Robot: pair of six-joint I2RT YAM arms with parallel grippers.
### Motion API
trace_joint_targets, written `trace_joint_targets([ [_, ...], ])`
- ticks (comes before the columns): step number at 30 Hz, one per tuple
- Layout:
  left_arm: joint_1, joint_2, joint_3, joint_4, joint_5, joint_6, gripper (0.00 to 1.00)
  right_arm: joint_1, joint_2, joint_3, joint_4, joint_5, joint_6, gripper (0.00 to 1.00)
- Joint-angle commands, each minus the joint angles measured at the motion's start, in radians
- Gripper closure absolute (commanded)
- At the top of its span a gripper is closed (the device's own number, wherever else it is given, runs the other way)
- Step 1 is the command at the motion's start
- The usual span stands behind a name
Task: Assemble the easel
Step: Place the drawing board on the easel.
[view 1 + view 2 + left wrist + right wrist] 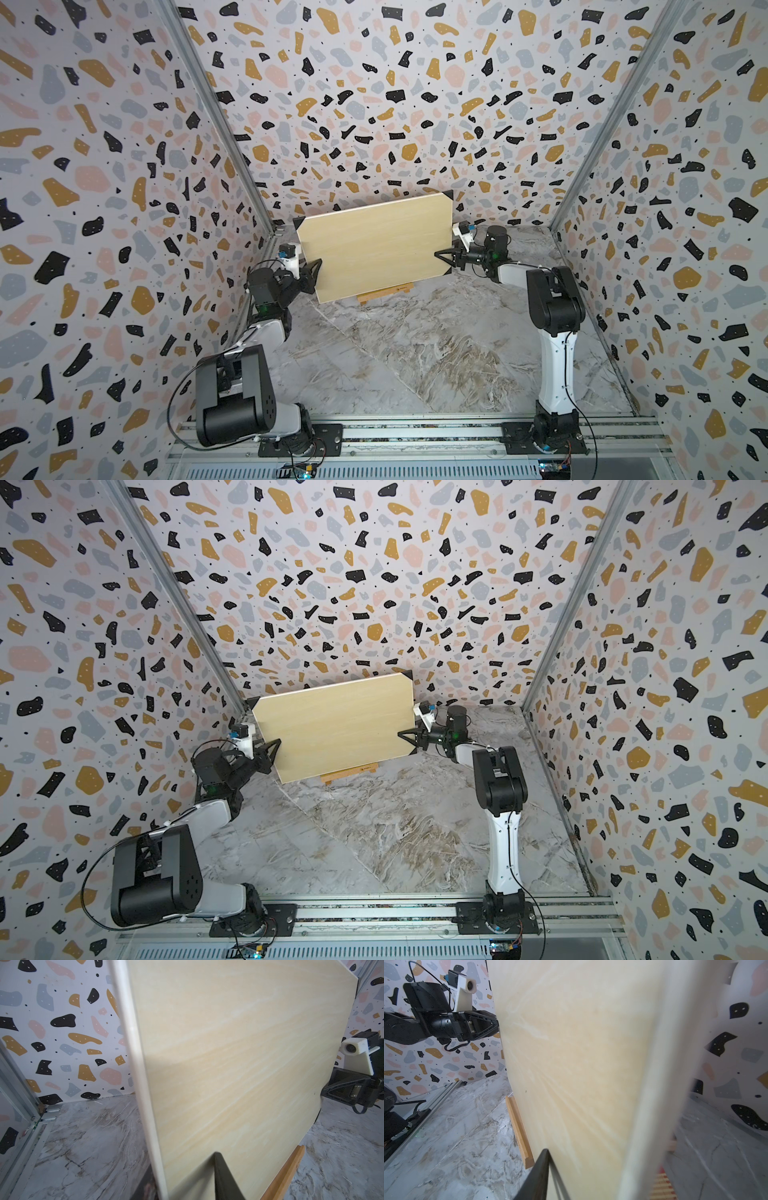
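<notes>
Marble tabletop [415, 353], terrazzo walls. Left gripper [314, 270] and right gripper [444, 254] each clamp a side edge of the pale board [374, 245], tilted before the easel [386, 292], far centre. Likely next: level it onto the ledge.

The left claw [317, 268] and right claw [441, 254] clamp opposite short edges of a tilted pale board [376, 247]; the easel [386, 293] shows beneath it on the marbled tabletop [415, 365].
</notes>
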Motion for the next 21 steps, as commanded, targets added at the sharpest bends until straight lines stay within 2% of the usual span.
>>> trace_joint_targets([
  [1, -0.099, 0.009, 0.032, 0.03, 0.052, 0.098, 1.0, 0.071, -0.106, -0.032, 0.093, 0.147, 0.009, 0.95],
  [5, -0.1, 0.028, 0.058, -0.004, 0.033, 0.099, 1.0, 0.071, -0.119, -0.058, 0.106, 0.147, 0.014, 0.95],
  [15, -0.099, 0.075, 0.119, -0.068, -0.013, 0.089, 0.99, 0.07, -0.083, -0.004, 0.081, 0.163, 0.023, 0.92],
  [16, -0.1, 0.078, 0.123, -0.07, -0.015, 0.088, 0.94, 0.068, -0.08, 0.001, 0.079, 0.165, 0.022, 0.92],
  [21, -0.099, 0.093, 0.138, -0.088, -0.037, 0.081, 0.82, 0.062, -0.057, 0.04, 0.048, 0.168, 0.032, 0.85],
])
